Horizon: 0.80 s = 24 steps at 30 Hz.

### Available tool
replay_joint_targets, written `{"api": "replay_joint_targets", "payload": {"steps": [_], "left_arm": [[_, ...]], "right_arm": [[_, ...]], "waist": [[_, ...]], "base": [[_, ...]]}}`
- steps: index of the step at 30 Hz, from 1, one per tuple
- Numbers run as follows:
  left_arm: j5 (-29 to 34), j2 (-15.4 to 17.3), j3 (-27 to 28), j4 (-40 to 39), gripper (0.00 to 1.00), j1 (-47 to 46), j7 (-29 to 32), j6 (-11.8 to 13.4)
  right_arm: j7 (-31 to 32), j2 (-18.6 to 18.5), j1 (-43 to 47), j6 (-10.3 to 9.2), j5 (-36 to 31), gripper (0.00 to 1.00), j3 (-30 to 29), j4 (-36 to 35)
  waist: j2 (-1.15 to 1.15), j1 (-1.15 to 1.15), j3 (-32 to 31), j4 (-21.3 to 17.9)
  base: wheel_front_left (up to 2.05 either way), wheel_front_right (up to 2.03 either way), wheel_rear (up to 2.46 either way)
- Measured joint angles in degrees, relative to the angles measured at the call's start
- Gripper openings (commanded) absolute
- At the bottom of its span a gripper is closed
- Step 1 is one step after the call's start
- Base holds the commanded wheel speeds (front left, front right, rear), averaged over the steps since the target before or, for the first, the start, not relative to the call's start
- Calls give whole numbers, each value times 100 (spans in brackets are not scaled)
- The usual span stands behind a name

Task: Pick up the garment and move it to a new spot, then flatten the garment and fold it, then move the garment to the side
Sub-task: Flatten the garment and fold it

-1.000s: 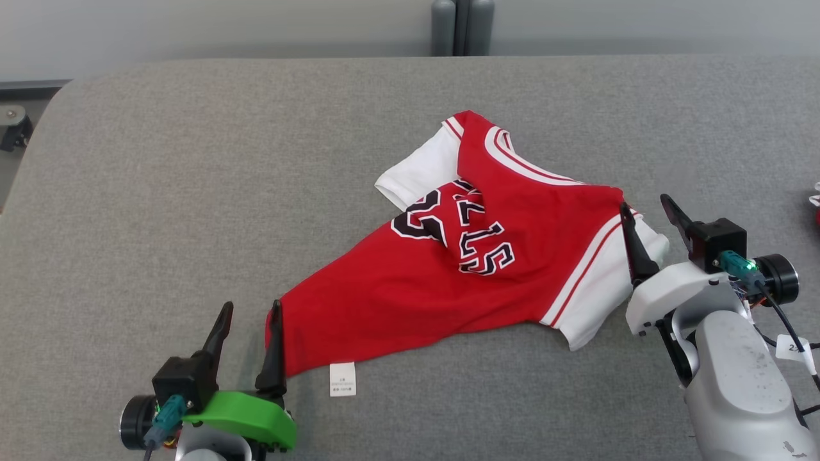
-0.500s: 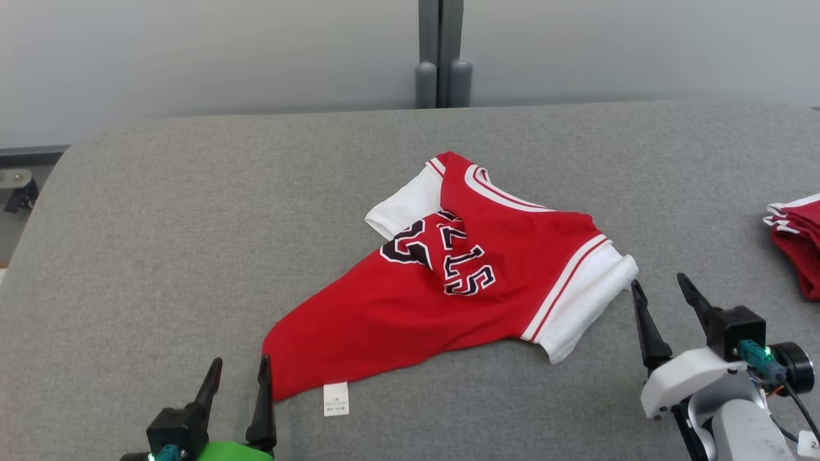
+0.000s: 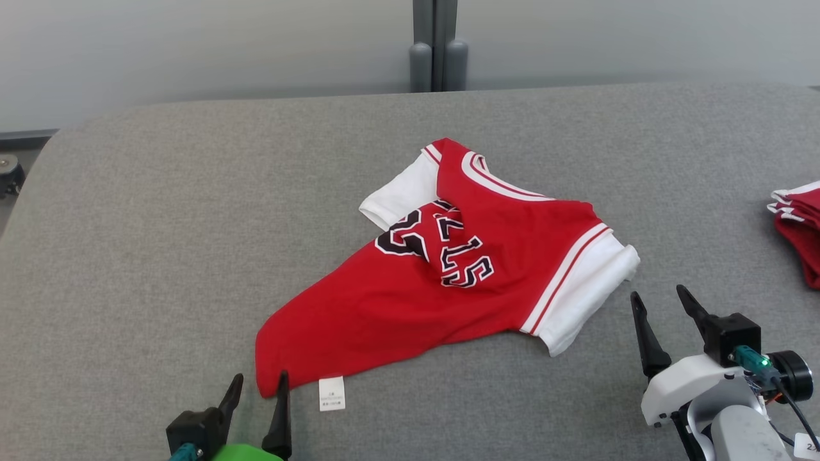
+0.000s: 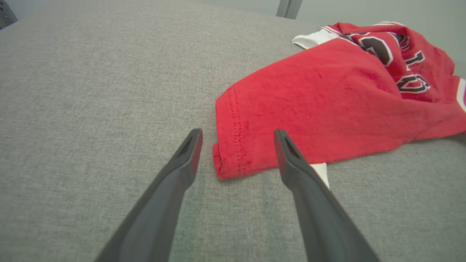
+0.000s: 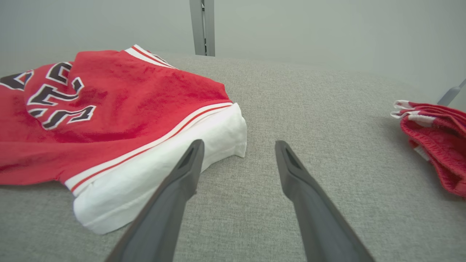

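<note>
Item: garment (image 3: 442, 282), rumpled, lying centre frame on grey surface (image 3: 160, 224).
We are holding left pincer (image 3: 261, 376) and right pincer (image 3: 657, 292) released, empty, at lower corners; we are judging flattening, folding and side-move outstanding.

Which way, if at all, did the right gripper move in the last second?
Yes. The right gripper has pulled back toward the robot: its finger was at the white sleeve of the garment; now bare grey surface lies between them.
</note>
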Motion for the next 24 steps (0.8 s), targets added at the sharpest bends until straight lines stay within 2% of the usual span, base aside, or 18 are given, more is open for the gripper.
{"api": "replay_joint_targets", "payload": {"steps": [8,9,10,13,20,24], "left_arm": [[-300,-4,-46,817,100,-346,0,-1],[-366,0,-102,905,90,-393,-8,-1],[-374,0,-143,977,59,-449,-10,0],[-498,5,-187,1096,0,-617,-15,0],[-549,4,-287,962,0,-761,-13,-1],[-543,3,-320,873,0,-775,-11,-1]], "right_arm": [[0,1,-161,0,-133,100,-57,210],[0,-4,-193,0,-155,100,-62,244],[0,-10,-229,0,-159,100,-63,275],[0,-67,-349,0,-223,100,-67,422],[0,-257,-660,0,-260,100,-63,701],[0,-385,-779,0,-231,100,137,915]], "waist": [[0,0,277,-75],[0,0,300,-88],[0,0,321,-96],[0,0,404,-107],[0,0,592,-31],[0,0,683,42]], "base": [[0,0,0],[0,0,0],[0,0,0],[0,0,0],[0,0,0],[0,0,0]]}}
